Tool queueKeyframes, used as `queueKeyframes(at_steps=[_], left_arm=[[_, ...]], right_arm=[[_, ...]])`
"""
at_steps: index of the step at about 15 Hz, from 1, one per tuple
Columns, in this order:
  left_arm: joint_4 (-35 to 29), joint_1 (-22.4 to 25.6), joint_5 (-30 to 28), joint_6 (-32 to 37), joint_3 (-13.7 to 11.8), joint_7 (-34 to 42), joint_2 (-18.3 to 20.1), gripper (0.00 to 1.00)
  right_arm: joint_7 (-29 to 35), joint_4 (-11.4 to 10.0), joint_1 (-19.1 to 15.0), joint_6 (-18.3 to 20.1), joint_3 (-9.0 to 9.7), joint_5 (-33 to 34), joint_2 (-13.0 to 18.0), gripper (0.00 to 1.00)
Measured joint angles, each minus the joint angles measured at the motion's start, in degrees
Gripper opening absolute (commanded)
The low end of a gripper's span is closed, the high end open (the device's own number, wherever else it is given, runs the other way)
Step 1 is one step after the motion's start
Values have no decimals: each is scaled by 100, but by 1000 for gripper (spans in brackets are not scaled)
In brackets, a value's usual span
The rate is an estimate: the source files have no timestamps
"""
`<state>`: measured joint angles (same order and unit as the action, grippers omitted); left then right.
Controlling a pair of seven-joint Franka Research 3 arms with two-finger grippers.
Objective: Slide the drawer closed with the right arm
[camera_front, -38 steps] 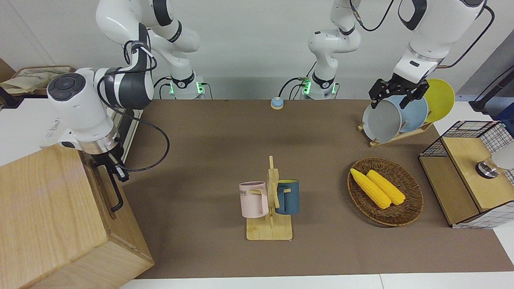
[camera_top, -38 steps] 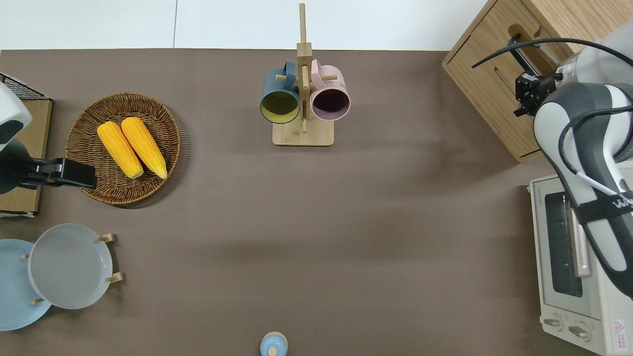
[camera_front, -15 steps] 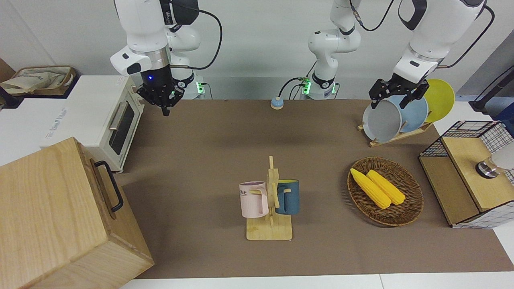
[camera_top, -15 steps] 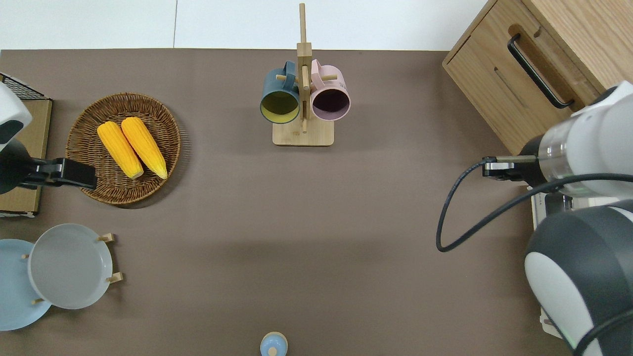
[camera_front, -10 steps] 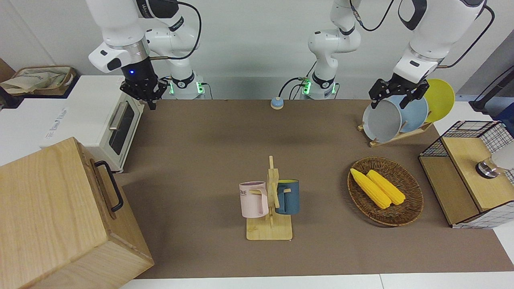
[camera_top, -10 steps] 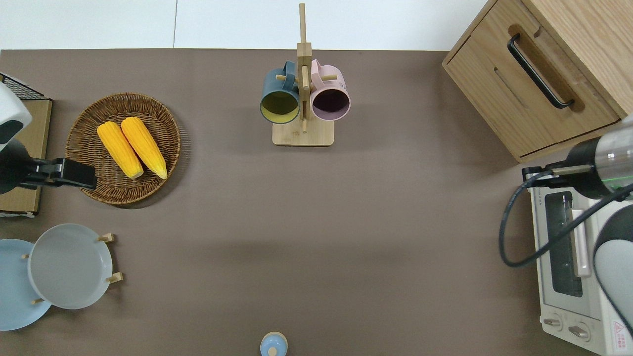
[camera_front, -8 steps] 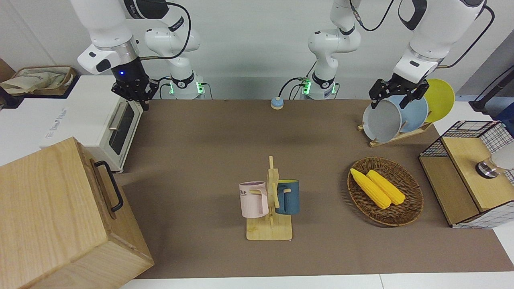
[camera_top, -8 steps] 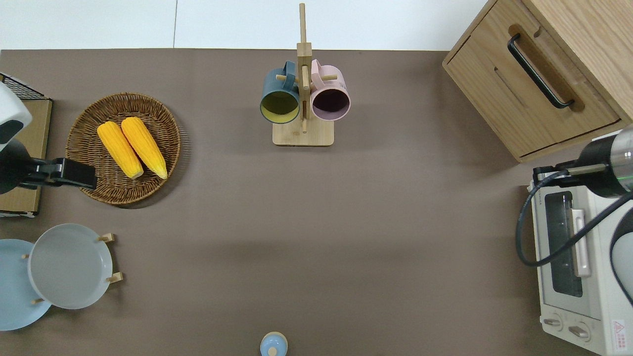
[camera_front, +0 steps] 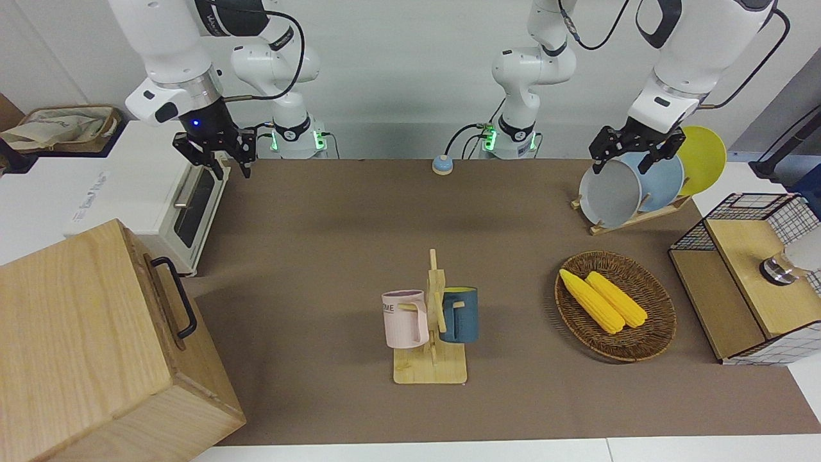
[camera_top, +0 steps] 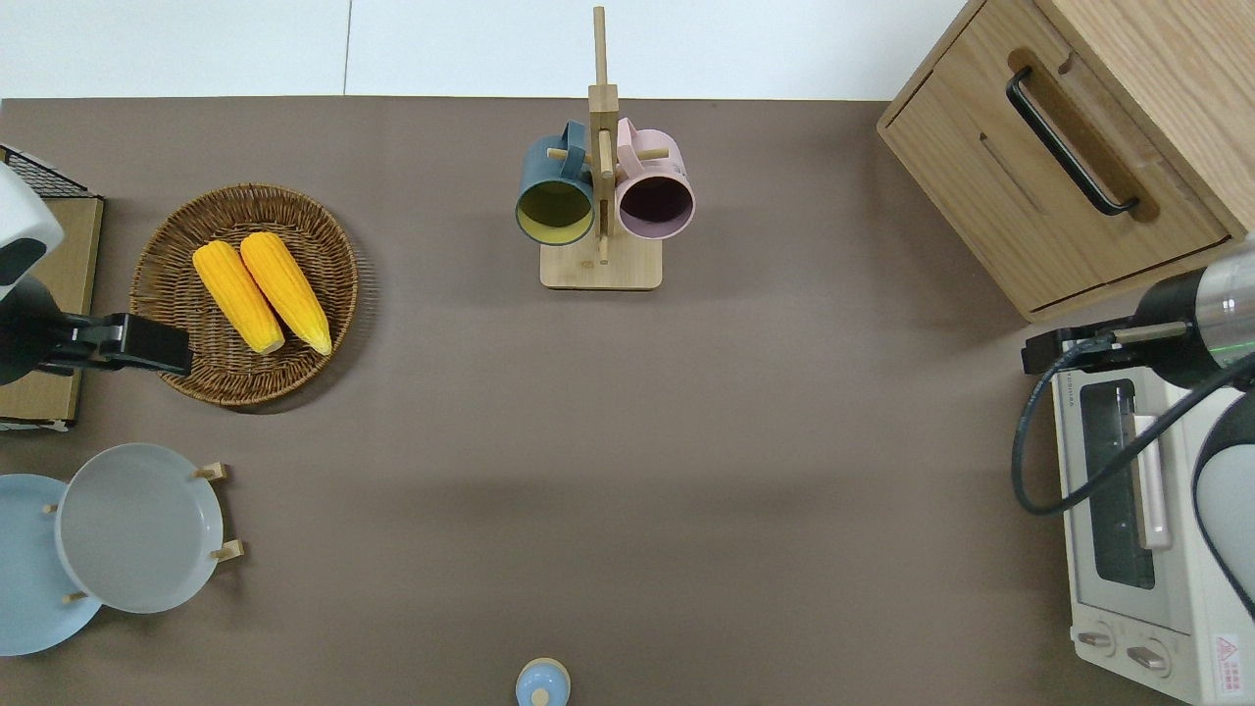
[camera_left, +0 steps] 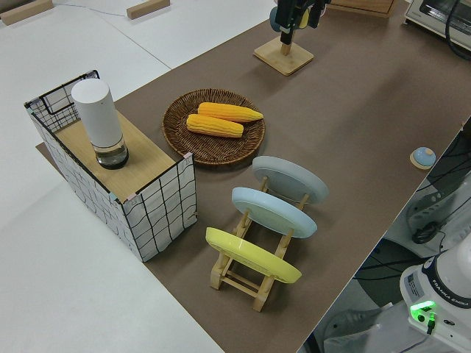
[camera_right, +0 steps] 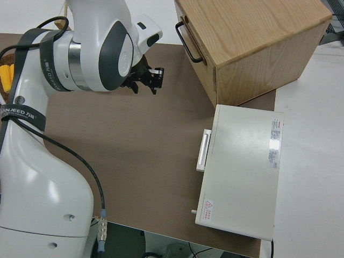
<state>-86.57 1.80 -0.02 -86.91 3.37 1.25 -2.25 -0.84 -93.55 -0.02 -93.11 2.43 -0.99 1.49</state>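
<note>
The drawer [camera_front: 168,301] is in the pale-wood cabinet [camera_front: 77,333] at the right arm's end of the table. Its front panel [camera_top: 1039,186] lies flush with the cabinet. The black loop handle [camera_top: 1067,139] is free. My right gripper [camera_front: 218,159] hangs open and empty, its blue light on. In the overhead view the right gripper [camera_top: 1054,349] is over the table at the toaster oven's corner closest to the cabinet, apart from the drawer. The right side view shows the right gripper [camera_right: 149,80] well clear of the handle [camera_right: 186,40]. My left arm is parked.
A white toaster oven [camera_top: 1128,510] stands beside the cabinet, nearer the robots. A mug rack [camera_front: 431,327] holds a pink and a blue mug mid-table. A wicker basket [camera_front: 660,321] with two corn cobs, a plate rack [camera_front: 632,186], a mesh box [camera_front: 750,276] and a small blue bell [camera_front: 442,165] stand elsewhere.
My right gripper has left the drawer handle, risen and drawn back toward the robots to the oven's corner. Its fingers have spread open in the last half second. The left arm has not moved.
</note>
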Motion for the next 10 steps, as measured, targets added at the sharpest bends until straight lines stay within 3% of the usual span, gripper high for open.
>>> queueKeyframes(at_steps=[10], left_arm=[[0, 0, 0, 0, 0, 0, 0, 993]], right_arm=[[287, 119, 58, -47, 55, 88, -200, 992]])
